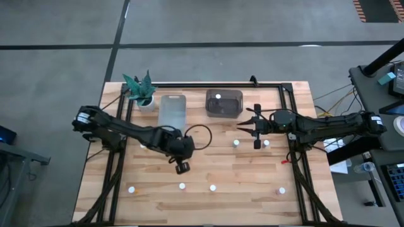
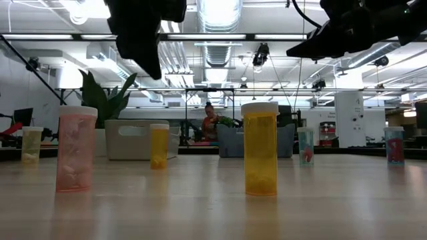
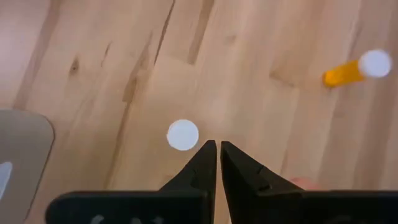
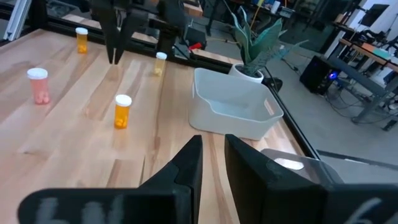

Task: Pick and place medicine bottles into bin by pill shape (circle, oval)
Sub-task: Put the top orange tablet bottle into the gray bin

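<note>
Several medicine bottles with white caps stand on the wooden table: a row near the front edge, and two at mid-right. My left gripper hangs shut above the table, tilted down, with one white cap just beside its tips and untouched. An orange bottle stands farther off. My right gripper is held level near the dark bin, slightly open with nothing between its fingers. A white cap shows inside that bin.
A clear white bin stands left of the dark bin at the table's far side, with a potted plant beside it. A black frame rail runs along the far edge. In the low view, a pink bottle and a yellow one stand nearest.
</note>
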Motion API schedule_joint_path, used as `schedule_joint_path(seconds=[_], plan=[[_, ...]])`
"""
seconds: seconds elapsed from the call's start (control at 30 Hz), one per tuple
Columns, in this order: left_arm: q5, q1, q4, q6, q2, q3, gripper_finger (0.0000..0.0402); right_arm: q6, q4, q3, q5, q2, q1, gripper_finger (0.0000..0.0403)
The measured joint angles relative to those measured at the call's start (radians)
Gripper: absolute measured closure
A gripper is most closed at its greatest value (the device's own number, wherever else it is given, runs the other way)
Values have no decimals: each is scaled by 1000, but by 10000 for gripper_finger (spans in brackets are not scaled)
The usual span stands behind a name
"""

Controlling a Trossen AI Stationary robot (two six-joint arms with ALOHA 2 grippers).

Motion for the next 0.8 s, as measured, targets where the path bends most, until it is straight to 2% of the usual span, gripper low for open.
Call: schedule_joint_path(seconds=[0.33,0.43,0.6,0.8], plan=[[5,2,5,19,46,-11,394,2,0,-2,0,2,0,344],[5,2,7,41,51,-11,376,2,0,-4,0,2,0,344],[-8,2,24,80,86,-12,293,0,0,-6,0,2,0,344],[-100,3,30,98,159,-13,182,2,0,-8,0,2,0,344]])
